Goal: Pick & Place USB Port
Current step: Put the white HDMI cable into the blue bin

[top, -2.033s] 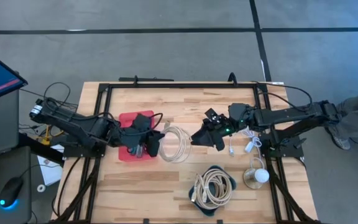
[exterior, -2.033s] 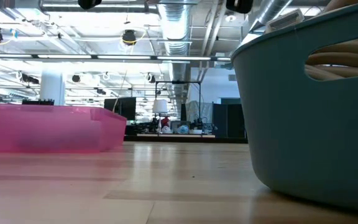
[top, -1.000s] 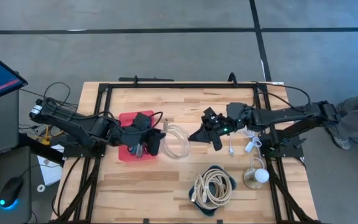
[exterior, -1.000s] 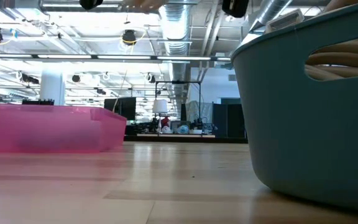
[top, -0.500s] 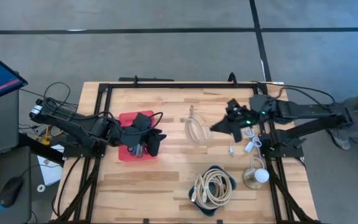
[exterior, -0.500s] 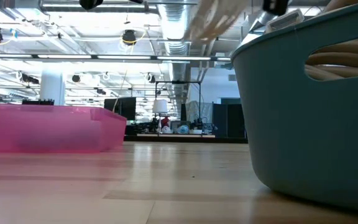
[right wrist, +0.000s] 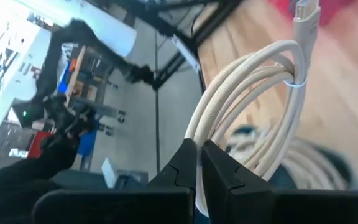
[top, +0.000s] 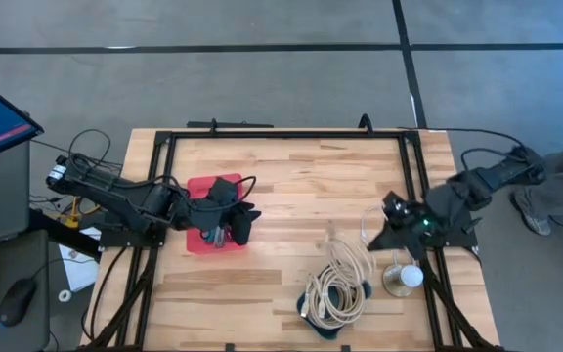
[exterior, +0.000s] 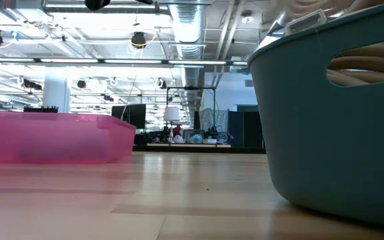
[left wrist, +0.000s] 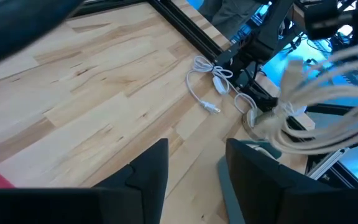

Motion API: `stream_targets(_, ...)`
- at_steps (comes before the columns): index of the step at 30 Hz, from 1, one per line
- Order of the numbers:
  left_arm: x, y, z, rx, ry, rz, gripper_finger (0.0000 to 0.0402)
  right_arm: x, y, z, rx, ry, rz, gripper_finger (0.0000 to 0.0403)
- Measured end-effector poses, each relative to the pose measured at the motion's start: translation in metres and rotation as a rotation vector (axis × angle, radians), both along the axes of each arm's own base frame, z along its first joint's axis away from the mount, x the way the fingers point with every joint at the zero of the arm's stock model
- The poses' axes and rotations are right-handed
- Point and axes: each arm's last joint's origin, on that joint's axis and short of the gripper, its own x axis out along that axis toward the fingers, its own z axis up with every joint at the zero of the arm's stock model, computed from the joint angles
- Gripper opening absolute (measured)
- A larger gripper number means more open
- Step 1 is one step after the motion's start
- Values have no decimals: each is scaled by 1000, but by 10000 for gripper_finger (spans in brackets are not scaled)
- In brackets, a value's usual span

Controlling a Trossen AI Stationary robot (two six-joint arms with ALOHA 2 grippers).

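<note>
Wooden tabletop (top: 291, 171) carrying two bins and two dark arms.
Right end effector (right wrist: 199, 163) is pinching a coiled white USB cable (right wrist: 253, 106), dangling it over the teal bin (top: 337, 295) at the near edge; left end effector (left wrist: 194, 163), fingers parted, is hovering by the pink bin (top: 203, 227) at left.

Left arm reaches in from frame left, mid-height; left gripper (top: 235, 227) left of centre, fingers (left wrist: 148, 171) parted, holding nothing. Right arm folded near right edge; right gripper (top: 391, 227) lower right, fingers (right wrist: 182, 163) pinched on cable coil (right wrist: 257, 106).
</note>
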Motion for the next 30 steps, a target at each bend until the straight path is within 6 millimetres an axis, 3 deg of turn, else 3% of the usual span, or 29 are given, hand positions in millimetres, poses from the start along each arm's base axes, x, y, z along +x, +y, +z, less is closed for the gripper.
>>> stream_targets(8, 0, 0, 0, 1, 1, 1, 159, -4, 40, -8, 25, 50, 56, 0)
stream_targets(18, 0, 2, 0, 4, 4, 11, 159, 14, 86, -24, 52, 74, 76, 0)
stream_targets(25, 1, 5, 0, 22, 11, 10, 159, 23, 105, -10, 150, -116, 113, 0)
stream_targets(30, 1, 4, 0, 23, 11, 9, 159, 29, 110, -20, 107, -81, 95, 0)
